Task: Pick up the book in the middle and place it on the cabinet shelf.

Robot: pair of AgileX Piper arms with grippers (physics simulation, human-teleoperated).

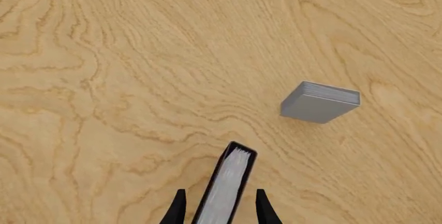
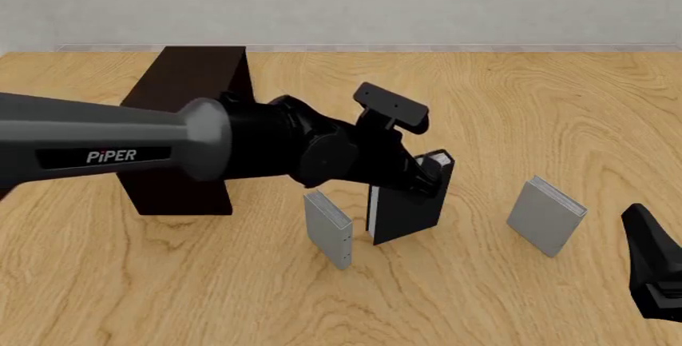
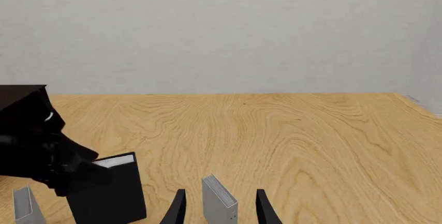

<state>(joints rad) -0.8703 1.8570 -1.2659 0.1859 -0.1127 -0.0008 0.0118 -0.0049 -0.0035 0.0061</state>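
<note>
1. The right gripper (image 2: pixel 652 270) sits nearest, at the low right corner of the front view, well apart from the book (image 2: pixel 405 206). In its own wrist view its two fingers (image 3: pixel 178 208) stand spread with nothing held between them.
2. A grey book (image 2: pixel 328 228) stands just left of the book and a little nearer to us.
3. Another grey book (image 2: pixel 545 216) stands to the right of the book, tilted, and apart from it.
4. The book stands upright on the table (image 2: pixel 480 298), in the middle of the three.
5. The left gripper (image 2: pixel 421 178) is at the top of the book. In the left wrist view, the white page edges run between its two fingers (image 1: pixel 262 208). I cannot tell if the fingers press the covers.
6. The cabinet (image 2: pixel 187 134) stands left of the book and farther back, behind the left arm (image 2: pixel 117 146).
</note>
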